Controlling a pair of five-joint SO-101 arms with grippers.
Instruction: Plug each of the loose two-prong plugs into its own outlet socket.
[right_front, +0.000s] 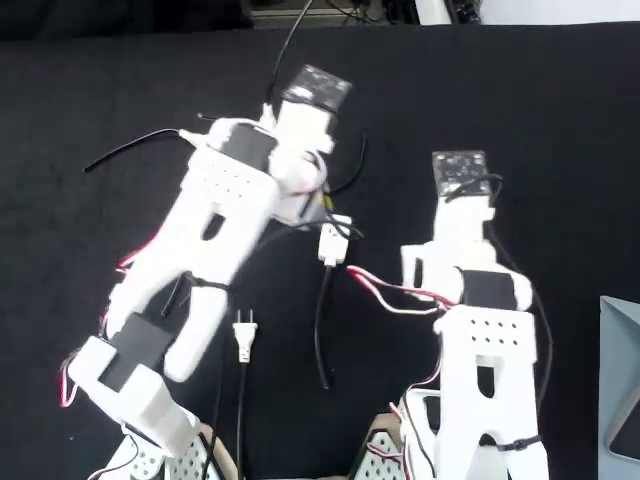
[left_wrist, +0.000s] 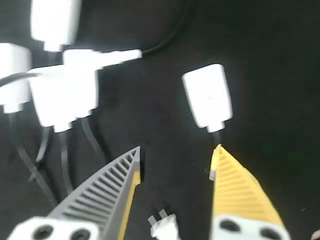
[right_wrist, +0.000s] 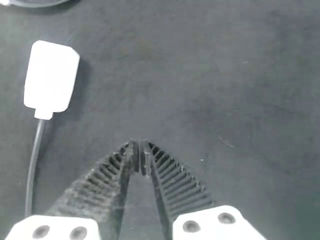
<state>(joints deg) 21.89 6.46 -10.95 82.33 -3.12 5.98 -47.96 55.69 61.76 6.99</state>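
The black surface (right_front: 560, 90) carries both arms. The left arm (right_front: 215, 230) stretches from the near left toward the far middle. Its pincer (left_wrist: 177, 149) is partly open and holds nothing, with a white outlet socket (left_wrist: 207, 95) just ahead of its tips and a cluster of white sockets (left_wrist: 60, 95) to one side. The right arm (right_front: 485, 330) stands at the right, and its pincer (right_wrist: 140, 150) is closed tight on nothing. A loose two-prong plug (right_front: 243, 335) lies unplugged in the near middle, between the arms.

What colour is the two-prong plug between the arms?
The plug is white, on a black cord; high view.
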